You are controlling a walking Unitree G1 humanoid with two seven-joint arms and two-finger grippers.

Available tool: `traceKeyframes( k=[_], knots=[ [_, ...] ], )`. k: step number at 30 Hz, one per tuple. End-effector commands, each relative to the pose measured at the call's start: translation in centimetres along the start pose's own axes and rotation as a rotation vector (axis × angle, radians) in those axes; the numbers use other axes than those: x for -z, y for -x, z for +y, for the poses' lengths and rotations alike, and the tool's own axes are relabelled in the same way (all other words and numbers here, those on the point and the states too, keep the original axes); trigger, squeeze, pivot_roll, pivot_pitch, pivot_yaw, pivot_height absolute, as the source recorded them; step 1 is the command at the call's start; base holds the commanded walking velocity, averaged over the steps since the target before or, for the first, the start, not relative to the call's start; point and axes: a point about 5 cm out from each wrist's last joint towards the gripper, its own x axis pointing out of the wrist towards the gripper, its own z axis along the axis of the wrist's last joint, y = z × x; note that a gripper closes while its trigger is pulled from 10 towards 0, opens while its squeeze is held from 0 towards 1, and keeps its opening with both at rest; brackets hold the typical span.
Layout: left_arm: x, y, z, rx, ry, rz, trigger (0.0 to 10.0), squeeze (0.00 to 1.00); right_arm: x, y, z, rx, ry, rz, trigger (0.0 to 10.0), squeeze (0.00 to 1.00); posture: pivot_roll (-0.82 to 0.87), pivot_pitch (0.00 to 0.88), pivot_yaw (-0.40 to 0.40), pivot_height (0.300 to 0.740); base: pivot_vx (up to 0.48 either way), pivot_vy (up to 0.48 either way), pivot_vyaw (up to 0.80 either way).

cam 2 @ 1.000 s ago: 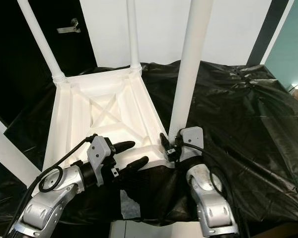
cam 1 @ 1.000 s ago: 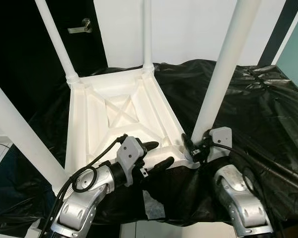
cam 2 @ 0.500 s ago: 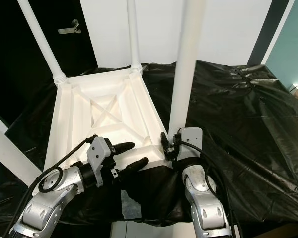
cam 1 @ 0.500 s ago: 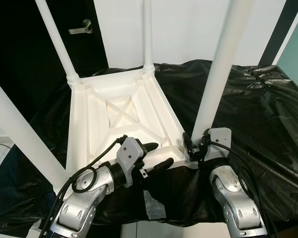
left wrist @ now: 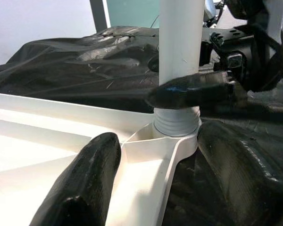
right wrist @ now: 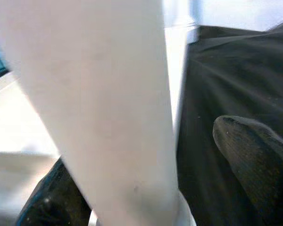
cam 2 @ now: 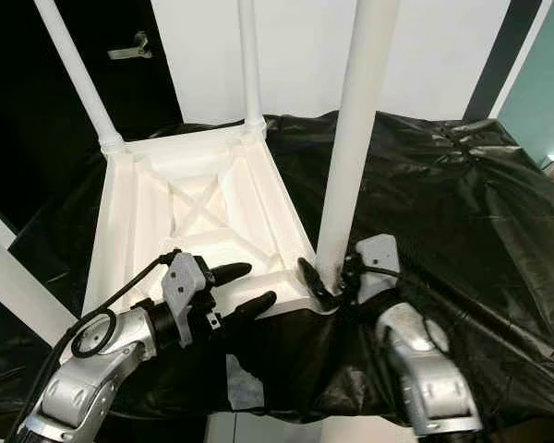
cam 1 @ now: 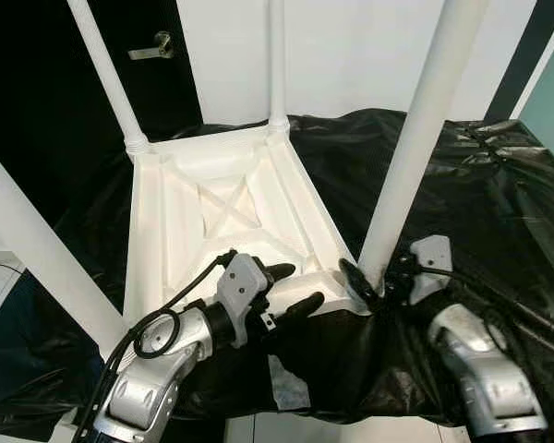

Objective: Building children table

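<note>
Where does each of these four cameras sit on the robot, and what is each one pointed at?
Left eye view: on the head, looking down at the upturned white table on black sheeting; both silver arms show.
Right eye view: beside it on the head, same scene, slightly shifted.
Left wrist view: on the left arm, looking along the left gripper at the near leg in its corner socket.
Right wrist view: on the right arm, close up; the right gripper straddles that leg.
Shared: both wrist views see the same leg.

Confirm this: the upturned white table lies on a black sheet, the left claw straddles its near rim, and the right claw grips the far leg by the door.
One error: the right claw is at the base of the near right leg, as the left eye view shows, not the far one. The table, black sheet and left claw are as stated.
</note>
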Motion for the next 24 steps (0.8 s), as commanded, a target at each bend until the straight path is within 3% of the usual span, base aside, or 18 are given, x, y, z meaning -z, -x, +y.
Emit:
traceKeyframes(
  k=[1,4,6,12,13,14,15,24],
  knots=[
    [-0.1,0.2,0.2,-0.032,0.0,0.0,10.0,0.0,-0.1,-0.2,-0.4,-0.076,0.002,-0.007,10.0,0.0,-0.03,0.0,0.001,0.74,0.0,0.0,0.0],
    [-0.1,0.0,0.2,-0.03,-0.003,-0.003,10.0,0.0,-0.3,-1.3,-1.3,-0.211,0.059,0.026,10.0,0.0,-0.03,0.0,0.0,0.74,0.0,0.0,0.0],
    [-0.1,0.0,0.2,-0.029,-0.003,-0.003,10.0,0.0,-0.4,-1.5,-1.4,-0.234,0.069,0.03,10.0,0.0,-0.03,0.0,0.0,0.74,0.0,0.0,0.0],
    [-0.2,0.0,0.3,-0.03,-0.005,-0.005,10.0,0.0,-0.2,-2.8,-0.7,-0.384,0.113,0.055,10.0,0.0,-0.02,0.0,-0.004,0.74,0.0,0.0,0.0],
    [-0.2,0.0,0.3,-0.031,-0.005,-0.005,10.0,0.0,-0.1,-3.0,-0.5,-0.408,0.122,0.06,2.2,0.0,-0.02,0.0,-0.009,0.74,0.0,0.0,0.0],
    [-0.2,0.0,0.3,-0.031,-0.005,-0.005,10.0,0.0,-0.1,-3.0,-0.5,-0.408,0.122,0.06,2.2,0.0,-0.02,0.0,-0.009,0.74,0.0,0.0,0.0],
    [-0.2,0.0,0.3,-0.033,-0.006,-0.005,10.0,0.0,0.1,-3.1,-0.3,-0.429,0.122,0.064,0.0,0.0,-0.01,0.0,-0.011,0.74,0.0,0.0,0.0],
    [-0.2,0.0,0.2,-0.037,-0.004,-0.006,10.0,0.0,0.6,-2.8,-0.9,-0.437,0.112,0.092,0.0,0.0,-0.02,0.0,-0.01,0.74,0.0,0.0,0.0]
  ],
)
